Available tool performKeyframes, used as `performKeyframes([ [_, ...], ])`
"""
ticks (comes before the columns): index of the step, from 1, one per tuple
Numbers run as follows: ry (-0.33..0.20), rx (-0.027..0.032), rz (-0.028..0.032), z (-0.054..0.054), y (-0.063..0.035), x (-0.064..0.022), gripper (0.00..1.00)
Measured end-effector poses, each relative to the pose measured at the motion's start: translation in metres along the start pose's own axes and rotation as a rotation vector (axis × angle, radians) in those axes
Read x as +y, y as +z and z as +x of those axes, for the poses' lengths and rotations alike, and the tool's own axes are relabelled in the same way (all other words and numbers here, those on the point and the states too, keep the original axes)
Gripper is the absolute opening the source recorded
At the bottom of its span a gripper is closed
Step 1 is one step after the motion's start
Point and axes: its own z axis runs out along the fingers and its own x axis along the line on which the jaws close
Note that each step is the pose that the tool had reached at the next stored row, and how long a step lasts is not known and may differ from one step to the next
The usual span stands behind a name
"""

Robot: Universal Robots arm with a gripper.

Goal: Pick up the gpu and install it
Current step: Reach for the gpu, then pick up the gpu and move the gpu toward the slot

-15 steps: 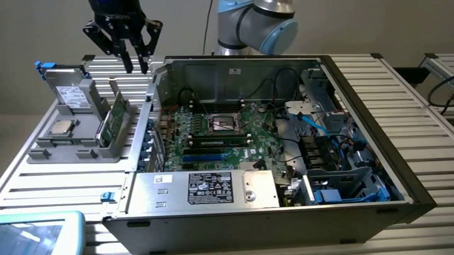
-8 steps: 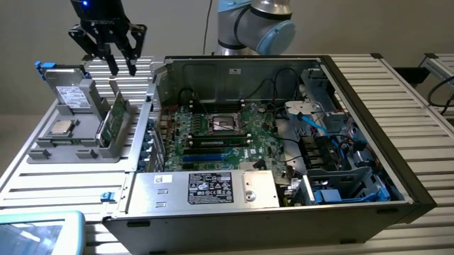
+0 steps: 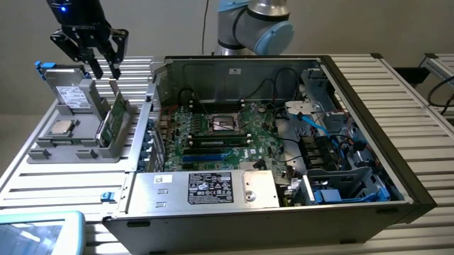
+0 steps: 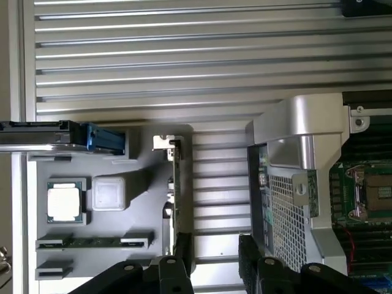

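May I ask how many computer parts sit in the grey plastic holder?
4: silver hard drive with blue clips, upright; square silver processor chip, flat beside it; long green memory stick, on edge; green gpu card, on edge nearest the computer case.

Green gpu upright in grey holder

Surface is a slatted aluminium table, slats running across the exterior view. Two main items sit directly on it. Grey parts fixture lies flat on the exterior view's left. Open tower PC case lies on its side, side panel off, to the fixture's right. Wrist view shows a strip of bare slats between them. Small blue piece sits by the case's near-left corner; can't tell what it is.
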Motion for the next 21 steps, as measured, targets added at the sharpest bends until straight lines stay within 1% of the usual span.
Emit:
performKeyframes([
  [8,0.000,0.0000,0.0000,0.037,0.0046,-0.0030,0.45],
  [10,0.000,0.0000,-0.0002,0.044,0.0048,-0.0051,0.45],
  [12,-0.001,0.0001,-0.0001,0.047,0.0049,-0.0107,0.45],
  [15,-0.002,0.0001,-0.0002,0.047,0.0055,-0.0215,0.45],
  [18,-0.001,0.0005,-0.0001,0.047,0.0059,-0.0219,0.45],
  [21,-0.001,0.0024,0.0001,0.047,0.0060,-0.0219,0.45],
])
